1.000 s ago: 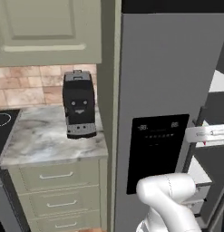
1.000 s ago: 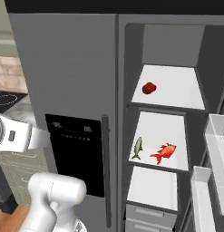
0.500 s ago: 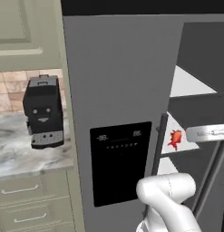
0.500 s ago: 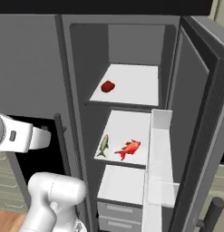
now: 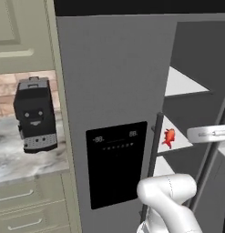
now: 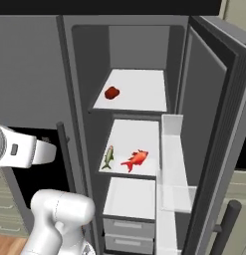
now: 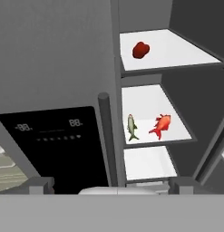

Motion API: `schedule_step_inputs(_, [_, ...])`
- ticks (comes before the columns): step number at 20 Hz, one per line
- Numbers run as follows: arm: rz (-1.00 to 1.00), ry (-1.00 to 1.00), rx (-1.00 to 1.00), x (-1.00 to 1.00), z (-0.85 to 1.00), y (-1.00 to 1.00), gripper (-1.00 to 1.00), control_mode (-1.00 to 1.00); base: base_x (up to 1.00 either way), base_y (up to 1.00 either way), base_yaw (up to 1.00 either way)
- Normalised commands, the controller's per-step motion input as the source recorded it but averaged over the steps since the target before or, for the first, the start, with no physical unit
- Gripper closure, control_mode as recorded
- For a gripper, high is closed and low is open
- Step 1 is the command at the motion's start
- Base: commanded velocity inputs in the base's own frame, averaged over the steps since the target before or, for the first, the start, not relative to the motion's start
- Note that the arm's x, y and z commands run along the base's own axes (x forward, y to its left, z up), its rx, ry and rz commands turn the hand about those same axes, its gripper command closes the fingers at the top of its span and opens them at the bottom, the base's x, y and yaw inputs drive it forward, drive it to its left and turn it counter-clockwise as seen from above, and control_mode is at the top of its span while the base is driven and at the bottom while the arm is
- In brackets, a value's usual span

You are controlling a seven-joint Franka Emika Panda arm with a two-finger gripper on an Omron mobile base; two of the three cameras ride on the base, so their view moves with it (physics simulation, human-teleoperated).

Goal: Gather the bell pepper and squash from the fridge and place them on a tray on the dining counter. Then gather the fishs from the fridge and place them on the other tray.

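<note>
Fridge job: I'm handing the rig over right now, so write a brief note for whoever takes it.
Gripper: open, holding nothing, facing the fridge from outside.
Fridge: right door swung open, left door shut.
Bell pepper: on the upper shelf.
Fish: silvery fish and red fish lie side by side on the middle shelf.
Squash, trays and dining counter: not seen from here.
Done: door opened.
Left: as far as the shelves show, both fish and the pepper are unmoved; start with the pepper, find the squash, then take the fish.
</note>
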Motion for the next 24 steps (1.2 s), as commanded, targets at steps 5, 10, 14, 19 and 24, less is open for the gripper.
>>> schedule_step_inputs(5, [0.0, 0.0, 0.0, 0.0, 0.0, 0.0, -1.0, 1.0, 0.89, -0.08, -0.37])
schedule_step_inputs(10, [0.0, 0.0, 0.0, 0.0, 0.0, 0.0, -1.0, 1.0, 0.75, -0.48, -0.35])
schedule_step_inputs(14, [0.0, 0.0, 0.0, 0.0, 0.0, 0.0, -1.0, 1.0, 0.72, -0.58, 0.07])
schedule_step_inputs(19, [0.0, 0.0, 0.0, 0.0, 0.0, 0.0, -1.0, 1.0, 0.78, -0.46, 0.37])
schedule_step_inputs(24, [0.0, 0.0, 0.0, 0.0, 0.0, 0.0, -1.0, 1.0, 0.43, -0.32, 0.22])
